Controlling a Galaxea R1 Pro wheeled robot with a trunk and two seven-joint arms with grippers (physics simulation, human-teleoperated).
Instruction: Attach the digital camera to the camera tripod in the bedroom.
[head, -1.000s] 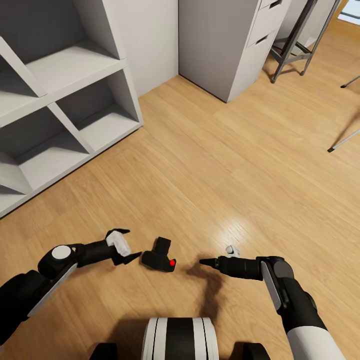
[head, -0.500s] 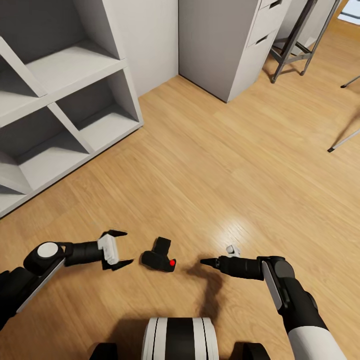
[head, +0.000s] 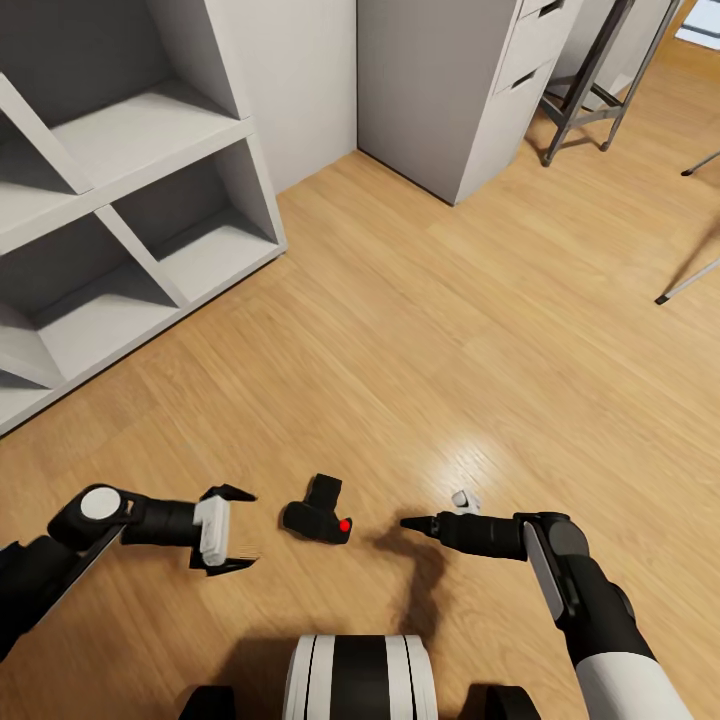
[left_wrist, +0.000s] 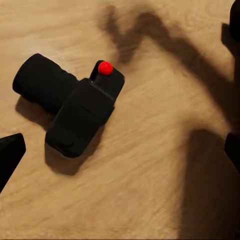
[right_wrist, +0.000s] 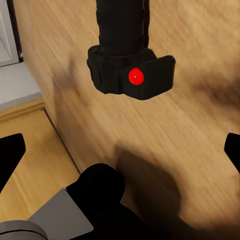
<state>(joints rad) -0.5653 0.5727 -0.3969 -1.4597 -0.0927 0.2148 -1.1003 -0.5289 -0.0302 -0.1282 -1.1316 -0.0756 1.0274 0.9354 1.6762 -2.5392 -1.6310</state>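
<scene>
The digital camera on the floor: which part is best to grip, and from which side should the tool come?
Probably the boxy body of the digital camera, not the round lens, which offers no flat faces. It lies free on the wood floor between both tools, so coming from above is likely best. The left tool is open beside it and looks better placed than the right tool.

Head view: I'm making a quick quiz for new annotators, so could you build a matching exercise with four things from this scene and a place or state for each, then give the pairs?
Things:
1. digital camera
2. left end effector
3. right end effector
4. white shelf unit

Places or states:
A. fingers spread open, beside the camera, not touching it
B. stands against the wall at the picture's upper left
C. lies on the wood floor between the two arms
D. fingers spread open but seen edge-on, aimed at the camera

Pairs: 1-C, 2-A, 3-D, 4-B
</scene>
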